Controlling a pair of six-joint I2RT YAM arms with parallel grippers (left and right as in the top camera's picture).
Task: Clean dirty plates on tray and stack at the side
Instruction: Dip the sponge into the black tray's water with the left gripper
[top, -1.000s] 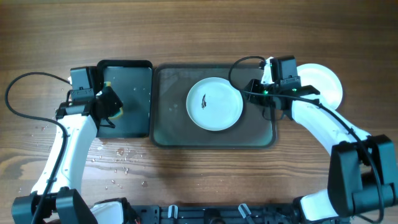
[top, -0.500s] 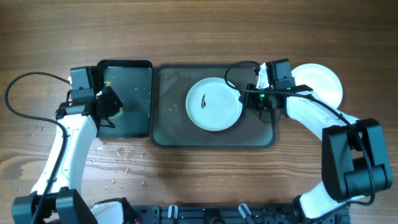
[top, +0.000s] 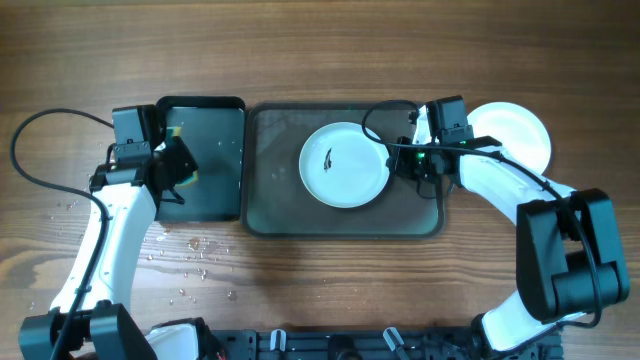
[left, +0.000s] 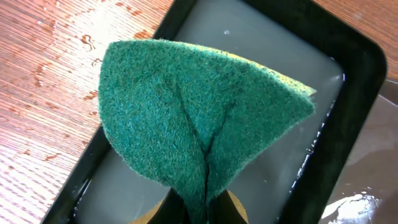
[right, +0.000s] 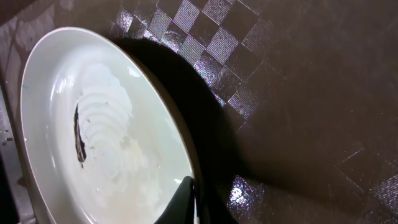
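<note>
A white plate (top: 345, 165) with a dark smudge at its centre lies on the grey-green tray (top: 270, 215). My right gripper (top: 394, 160) is shut on that plate's right rim. In the right wrist view the plate (right: 93, 137) shows wet smears around the smudge. There my right gripper (right: 196, 194) pinches its edge, above the tray floor (right: 298, 93). My left gripper (top: 180, 172) is shut on a folded green sponge (left: 193, 118) above the black tray (top: 215, 140). In the left wrist view the left gripper (left: 202, 200) clamps the sponge's lower fold.
Another white plate (top: 520, 135) lies on the table right of the tray, partly under my right arm. The black tray's rim (left: 354, 93) encloses shallow water. Water drops (top: 190, 260) dot the wood near the left arm.
My right gripper moved left to the plate's rim and closed on it. The left arm and sponge have not moved.
</note>
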